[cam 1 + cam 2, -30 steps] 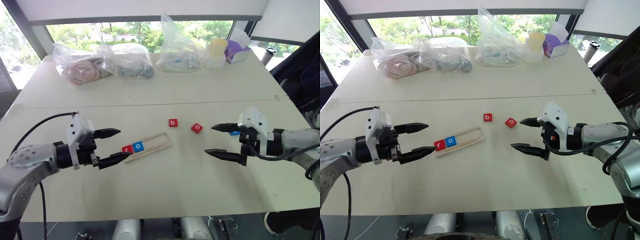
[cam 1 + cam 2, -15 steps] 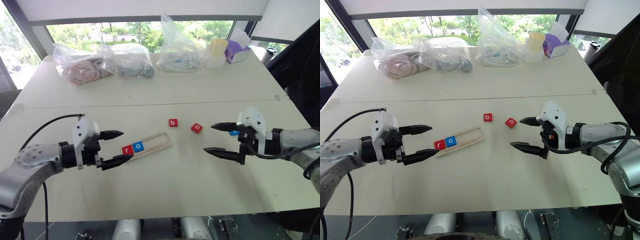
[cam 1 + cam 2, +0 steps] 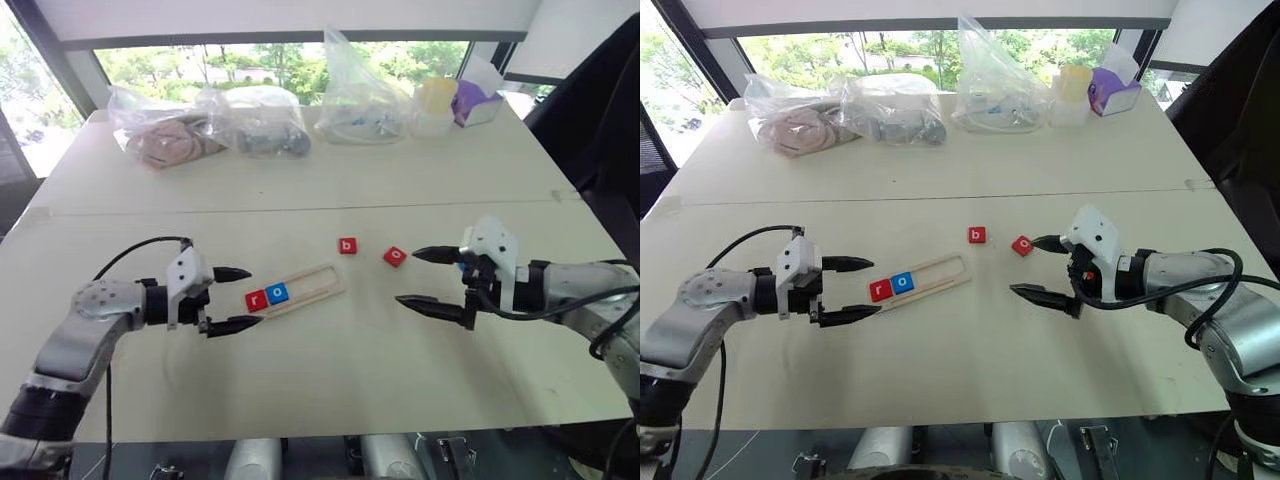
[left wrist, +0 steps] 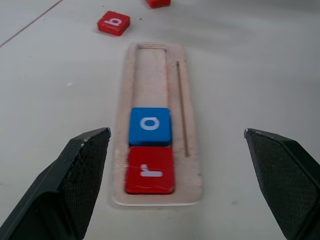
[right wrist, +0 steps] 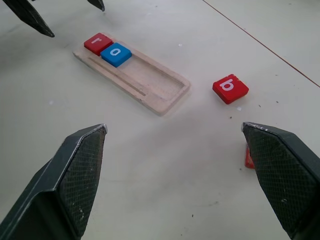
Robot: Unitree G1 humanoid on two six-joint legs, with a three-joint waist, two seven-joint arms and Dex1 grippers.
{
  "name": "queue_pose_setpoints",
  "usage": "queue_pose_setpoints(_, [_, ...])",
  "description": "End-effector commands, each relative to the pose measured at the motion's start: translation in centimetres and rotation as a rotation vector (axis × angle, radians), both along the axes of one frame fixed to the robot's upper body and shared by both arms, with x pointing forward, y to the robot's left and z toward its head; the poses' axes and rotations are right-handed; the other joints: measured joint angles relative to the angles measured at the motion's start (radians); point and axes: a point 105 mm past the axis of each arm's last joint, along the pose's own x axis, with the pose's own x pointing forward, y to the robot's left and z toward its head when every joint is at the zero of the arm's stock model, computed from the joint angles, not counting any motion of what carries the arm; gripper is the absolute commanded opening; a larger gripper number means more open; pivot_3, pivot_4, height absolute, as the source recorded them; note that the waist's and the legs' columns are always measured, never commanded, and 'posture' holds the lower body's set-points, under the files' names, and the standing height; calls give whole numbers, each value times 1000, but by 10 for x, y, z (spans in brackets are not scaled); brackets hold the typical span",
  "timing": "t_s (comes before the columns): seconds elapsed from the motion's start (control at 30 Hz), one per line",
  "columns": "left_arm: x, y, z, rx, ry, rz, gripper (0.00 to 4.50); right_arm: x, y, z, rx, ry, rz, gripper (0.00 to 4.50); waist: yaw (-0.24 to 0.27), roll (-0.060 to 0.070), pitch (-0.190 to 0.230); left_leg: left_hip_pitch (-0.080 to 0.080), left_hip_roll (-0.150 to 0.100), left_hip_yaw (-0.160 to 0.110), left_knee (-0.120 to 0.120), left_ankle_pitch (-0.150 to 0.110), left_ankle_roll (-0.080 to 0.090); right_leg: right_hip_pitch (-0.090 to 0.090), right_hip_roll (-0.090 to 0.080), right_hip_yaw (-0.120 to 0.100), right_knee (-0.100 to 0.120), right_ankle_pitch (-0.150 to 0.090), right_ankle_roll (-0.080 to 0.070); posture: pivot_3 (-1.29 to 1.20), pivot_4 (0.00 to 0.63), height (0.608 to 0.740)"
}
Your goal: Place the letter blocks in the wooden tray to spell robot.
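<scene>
- Head views: the wooden tray (image 3: 318,284) lies mid-table, red r block (image 3: 255,299) and blue o block (image 3: 277,293) at its left end. Red b block (image 3: 347,245) sits at one o'clock of the tray, red o block (image 3: 394,256) at three. Left gripper (image 3: 232,298) and right gripper (image 3: 431,281) hover spread, empty.
- Left wrist view: the tiles look light, stiff and thin; pinch opposite side edges.
- Right wrist view: bare table (image 5: 165,175) surrounds the b block, giving free approach.

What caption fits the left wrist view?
Open left end effector faces wooden tray holding r, o; b beyond.
</scene>
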Motion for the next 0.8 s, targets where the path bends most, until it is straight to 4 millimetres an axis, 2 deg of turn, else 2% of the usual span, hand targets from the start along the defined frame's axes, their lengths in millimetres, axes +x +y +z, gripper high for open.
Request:
queue_pose_setpoints(0.03, [3, 0, 0, 15, -33, -34, 4500, -5, 6, 6, 2, -38, 20, 4452, 0, 0, 0, 0, 0, 0, 0, 0, 0, 0, 0, 0, 0, 0, 0, 0, 150, 739])
queue_pose_setpoints(0.3, [11, 4, -26, 35, -3, -26, 4500, -7, 7, 4, 8, -37, 9, 4452, -1, 0, 0, 0, 0, 0, 0, 0, 0, 0, 0, 0, 0, 0, 0, 0, 150, 739])
queue_pose_setpoints(0.57, [16, 3, -39, 22, -2, 10, 4500, -6, 9, 4, 10, -41, 7, 4452, 0, 0, 0, 0, 0, 0, 0, 0, 0, 0, 0, 0, 0, 2, 2, 0, 150, 739])
queue_pose_setpoints(0.8, [10, 5, -57, 64, 4, 31, 4500, -4, 10, 4, 8, -48, 7, 4452, 0, 1, -1, 0, 0, 0, 0, 0, 0, 0, 0, 0, 0, 2, 2, 0, 150, 739])
